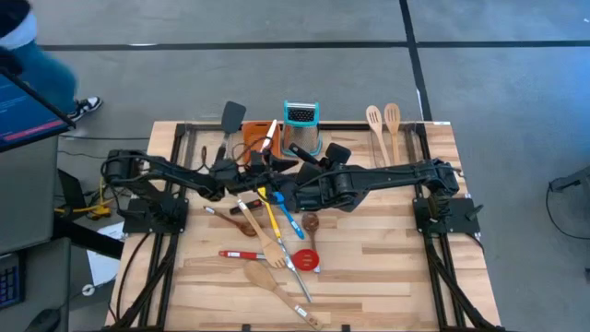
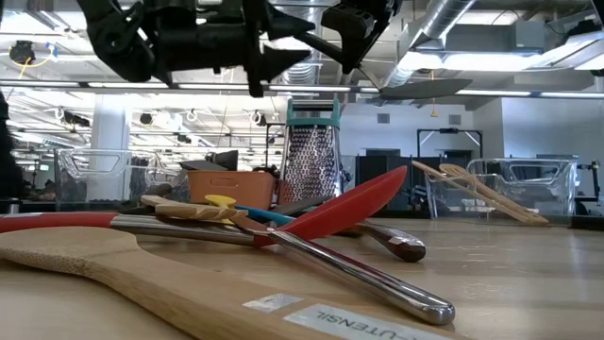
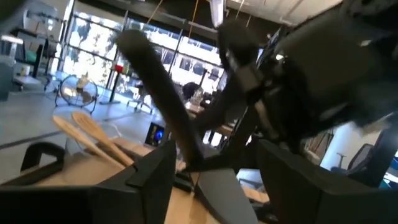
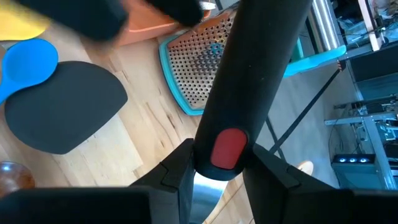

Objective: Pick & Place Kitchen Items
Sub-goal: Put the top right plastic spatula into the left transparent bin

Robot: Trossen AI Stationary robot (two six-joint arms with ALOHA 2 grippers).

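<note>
1. Right gripper [image 4: 214,169]: the fingers are closed part-way and clamp a black-handled tool [image 4: 249,74] at the lower end of its handle. This is just below a red spot, where steel begins. In the high view the gripper [image 1: 293,192] sits over the middle of the table [image 1: 396,249], above the utensil heap.
2. Left gripper [image 3: 214,177]: the fingers stand wide apart. A dark handle [image 3: 161,93] runs up between them and is narrower than the gap. Contact with either finger cannot be told. From above, this gripper [image 1: 247,173] is just beside the right one, near the orange tray [image 1: 253,138].
3. The held tool is clear of the board, with its handle pointing toward the steel grater [image 4: 199,68].
4. The heap under the grippers holds a blue spoon [image 1: 288,219], a yellow-headed utensil [image 1: 272,217], a red spoon [image 1: 307,260] and a wooden spatula [image 1: 267,277] at the near edge. The utensils cross and touch one another.
5. The wrist view shows a black turner head [image 4: 68,115] flat on the wood, touching the blue spoon's bowl.
6. A second black turner [image 1: 232,115] lies at the far edge, left of the tray.
7. Two wooden utensils [image 1: 383,124] lie side by side at the far right, well apart from the heap.
8. The grater stands upright beside the tray, on its right.
</note>
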